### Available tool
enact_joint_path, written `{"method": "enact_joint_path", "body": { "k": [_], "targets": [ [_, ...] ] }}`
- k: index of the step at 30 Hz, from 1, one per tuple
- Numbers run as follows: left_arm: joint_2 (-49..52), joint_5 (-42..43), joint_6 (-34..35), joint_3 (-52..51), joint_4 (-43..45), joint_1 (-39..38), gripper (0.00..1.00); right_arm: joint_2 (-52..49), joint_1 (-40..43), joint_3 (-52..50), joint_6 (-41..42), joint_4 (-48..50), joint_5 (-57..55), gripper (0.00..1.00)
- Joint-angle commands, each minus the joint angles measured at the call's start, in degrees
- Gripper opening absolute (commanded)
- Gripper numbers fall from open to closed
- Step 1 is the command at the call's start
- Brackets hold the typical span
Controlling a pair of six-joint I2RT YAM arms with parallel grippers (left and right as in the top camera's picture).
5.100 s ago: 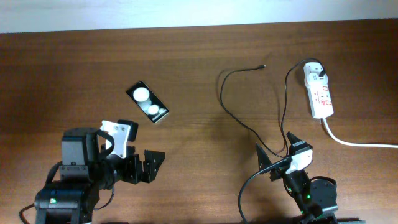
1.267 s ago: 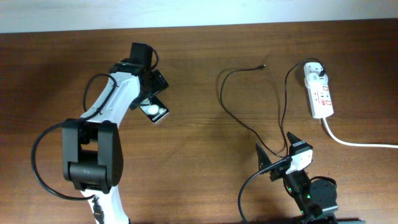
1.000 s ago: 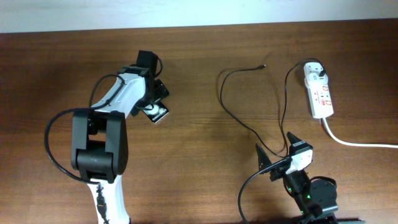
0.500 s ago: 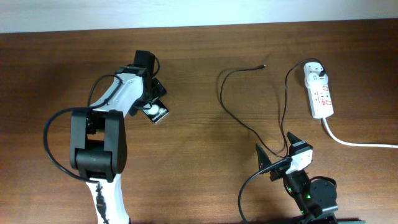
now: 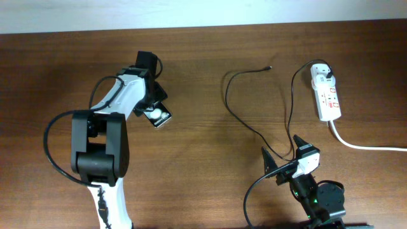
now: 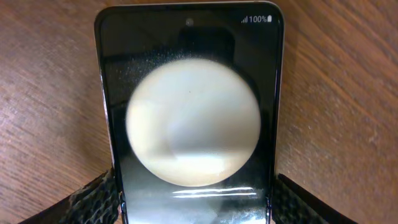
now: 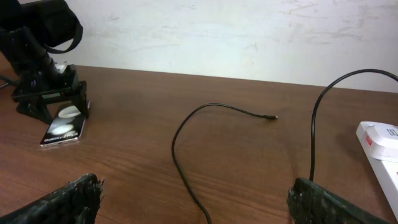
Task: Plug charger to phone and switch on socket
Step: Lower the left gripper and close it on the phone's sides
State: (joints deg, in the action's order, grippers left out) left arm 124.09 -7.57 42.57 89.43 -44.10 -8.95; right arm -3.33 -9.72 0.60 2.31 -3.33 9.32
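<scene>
One view, left wrist: "100%" on phone (image 6: 189, 124).

The left arm (image 5: 121, 95) has 2 white links, boxy black joints and a black cable looping out at 9 o'clock. The right arm (image 5: 324, 194) is black, with a white block at 12 o'clock and 1 green light. The finger pads (image 6: 93, 199) are black and cross-hatched.
</scene>
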Motion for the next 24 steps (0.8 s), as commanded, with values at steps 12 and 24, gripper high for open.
{"method": "enact_joint_path", "body": {
  "k": [12, 24],
  "targets": [
    [1.7, 7.4, -14.4, -0.5, -8.7, 0.2, 0.82, 0.2, 0.4, -0.3, -0.4, -0.3, 0.5, 0.99],
    [1.7, 7.9, -13.5, -0.5, -8.3, 0.2, 0.84, 0.2, 0.4, -0.3, -0.4, -0.3, 0.5, 0.99]
  ]
}}
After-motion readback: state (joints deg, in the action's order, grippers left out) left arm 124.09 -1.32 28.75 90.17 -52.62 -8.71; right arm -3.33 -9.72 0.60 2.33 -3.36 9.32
